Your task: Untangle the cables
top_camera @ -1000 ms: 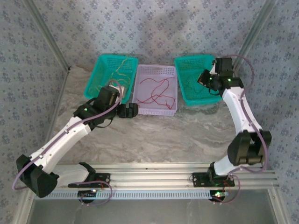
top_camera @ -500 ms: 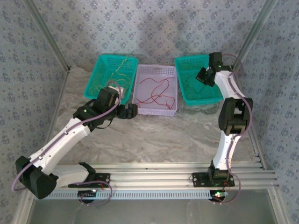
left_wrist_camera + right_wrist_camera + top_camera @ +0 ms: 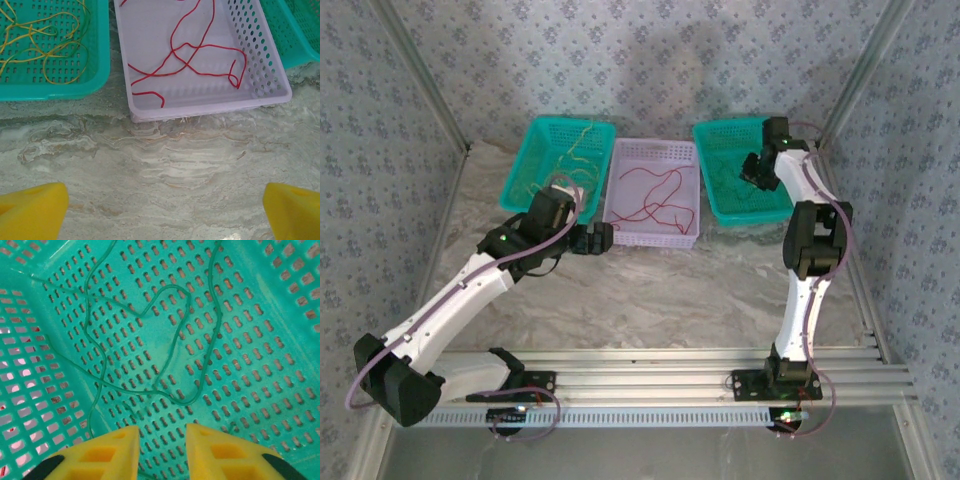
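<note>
right fingers [image 3: 107, 457]: standing narrowly apart, gripping nothing, over green cable [image 3: 187, 401] in right basket [image 3: 280, 300].
left fingers [image 3: 30, 212]: standing wide above surface [image 3: 165, 160], near red cable [image 3: 210, 46] in lilac basket [image 3: 260, 65].
step: likely releasing; parting fully before rising is sparing loops from snagging.

I log three perforated baskets side by side on the marbled counter [image 3: 670, 290]: left teal basket [image 3: 572, 122], lilac basket [image 3: 650, 240], right teal basket [image 3: 725, 125]. Patterned walls [image 3: 620, 60] behind; aluminium rail [image 3: 670, 370] nearest me.

No readable writing, label, brand, number or sign stands on the baskets [image 3: 655, 145], the arms [image 3: 470, 290] or the table [image 3: 670, 290].
</note>
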Controlling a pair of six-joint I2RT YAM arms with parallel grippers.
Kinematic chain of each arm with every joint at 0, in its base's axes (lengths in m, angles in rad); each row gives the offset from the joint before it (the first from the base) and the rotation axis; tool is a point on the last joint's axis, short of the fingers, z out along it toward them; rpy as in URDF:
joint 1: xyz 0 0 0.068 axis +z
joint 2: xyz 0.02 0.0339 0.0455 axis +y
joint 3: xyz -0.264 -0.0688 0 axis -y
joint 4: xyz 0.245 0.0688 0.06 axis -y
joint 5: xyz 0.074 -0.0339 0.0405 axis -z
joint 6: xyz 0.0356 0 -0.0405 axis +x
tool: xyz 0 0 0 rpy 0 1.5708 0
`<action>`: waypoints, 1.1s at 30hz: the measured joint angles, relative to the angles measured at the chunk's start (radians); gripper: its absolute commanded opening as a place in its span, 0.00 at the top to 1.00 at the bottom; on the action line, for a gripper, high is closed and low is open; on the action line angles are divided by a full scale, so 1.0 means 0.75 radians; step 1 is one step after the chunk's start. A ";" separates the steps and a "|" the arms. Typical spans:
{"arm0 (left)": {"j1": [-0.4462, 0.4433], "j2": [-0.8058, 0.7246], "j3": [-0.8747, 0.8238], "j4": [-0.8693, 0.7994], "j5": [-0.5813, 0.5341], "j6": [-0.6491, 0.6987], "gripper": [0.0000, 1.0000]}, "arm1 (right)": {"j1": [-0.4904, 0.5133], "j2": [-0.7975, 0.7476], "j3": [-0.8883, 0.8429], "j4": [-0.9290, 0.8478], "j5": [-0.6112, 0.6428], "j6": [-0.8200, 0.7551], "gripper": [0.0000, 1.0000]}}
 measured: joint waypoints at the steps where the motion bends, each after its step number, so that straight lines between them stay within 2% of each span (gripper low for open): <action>1: 0.000 0.000 0.000 0.000 0.000 -0.001 0.00 | 0.004 -0.016 -0.001 -0.001 0.005 -0.002 0.58; 5: 0.000 0.000 0.000 0.000 -0.006 0.000 0.00 | 0.015 -0.137 -0.023 0.011 0.031 -0.003 0.48; 9: 0.000 0.000 -0.001 0.000 -0.023 0.000 0.00 | 0.047 -0.380 -0.167 0.085 0.079 -0.015 0.37; 10: 0.000 -0.001 -0.002 0.001 -0.032 -0.001 0.00 | 0.058 -0.455 -0.221 0.119 0.090 -0.019 0.30; 11: 0.000 -0.002 -0.004 0.001 -0.040 -0.001 0.00 | 0.066 -0.515 -0.264 0.146 0.095 -0.021 0.19; 12: 0.001 -0.004 -0.007 0.000 -0.049 -0.001 0.00 | 0.076 -0.578 -0.313 0.182 0.100 -0.022 0.01; 23: 0.003 -0.078 -0.084 0.039 -0.269 -0.026 0.00 | 0.143 -1.158 -0.858 0.500 0.195 -0.055 0.00; 28: 0.034 -0.104 -0.142 0.073 -0.421 -0.046 0.00 | 0.143 -1.437 -1.164 0.653 0.342 -0.039 0.00; 33: 0.085 -0.167 -0.263 0.145 -0.534 -0.050 0.00 | 0.137 -1.622 -1.371 0.763 0.564 -0.193 0.00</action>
